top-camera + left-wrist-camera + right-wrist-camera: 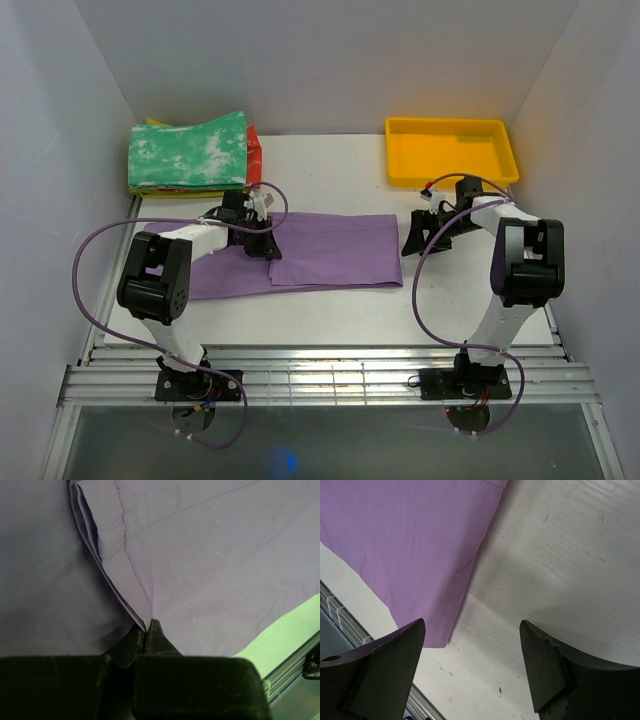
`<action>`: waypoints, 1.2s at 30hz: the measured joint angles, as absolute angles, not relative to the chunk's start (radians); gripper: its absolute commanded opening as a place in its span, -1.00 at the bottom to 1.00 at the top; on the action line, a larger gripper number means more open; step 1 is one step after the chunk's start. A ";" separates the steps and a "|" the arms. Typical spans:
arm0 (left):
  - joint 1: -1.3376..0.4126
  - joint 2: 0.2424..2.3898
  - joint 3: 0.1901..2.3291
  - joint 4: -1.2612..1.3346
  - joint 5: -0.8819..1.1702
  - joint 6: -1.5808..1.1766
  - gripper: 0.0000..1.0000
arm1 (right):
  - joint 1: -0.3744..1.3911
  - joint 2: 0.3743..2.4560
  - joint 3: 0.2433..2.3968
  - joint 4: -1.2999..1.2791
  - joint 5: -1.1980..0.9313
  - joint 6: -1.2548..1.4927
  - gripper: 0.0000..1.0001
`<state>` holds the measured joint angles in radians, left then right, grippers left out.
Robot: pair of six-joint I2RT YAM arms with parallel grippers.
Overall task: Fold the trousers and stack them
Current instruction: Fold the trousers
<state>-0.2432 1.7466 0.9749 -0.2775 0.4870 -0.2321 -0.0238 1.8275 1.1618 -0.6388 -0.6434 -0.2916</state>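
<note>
The lilac-purple trousers (335, 250) lie flat across the middle of the white table, partly folded, with one layer reaching left under my left arm. My left gripper (262, 243) is down at the upper left part of the cloth, shut on a hemmed edge of the trousers (125, 555); its fingertips (155, 630) meet with the fabric edge between them. My right gripper (428, 240) is open and empty just right of the trousers' right edge (420, 555), low over bare table.
A stack of folded garments, green-and-white mottled (190, 150) on top of red and yellow ones, sits at the back left. A yellow tray (450, 150) stands at the back right. A metal rail (330, 375) runs along the table's near edge.
</note>
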 measured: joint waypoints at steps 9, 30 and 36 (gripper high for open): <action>-0.228 1.758 0.973 -0.292 0.455 -0.228 -1.00 | 0.009 1.878 1.161 -0.588 -0.717 -0.252 0.63; -0.222 1.773 1.017 -0.365 0.432 -0.196 0.16 | 0.074 2.019 1.178 -0.417 -0.827 -0.083 -0.84; -0.193 1.757 1.080 -0.436 0.466 -0.146 0.96 | 0.057 2.018 1.188 -0.446 -0.822 -0.123 -0.84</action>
<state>-0.1932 1.7573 1.0801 -0.4358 0.4656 -0.1463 0.0570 2.0178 1.1885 -0.4461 -0.8219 -0.1234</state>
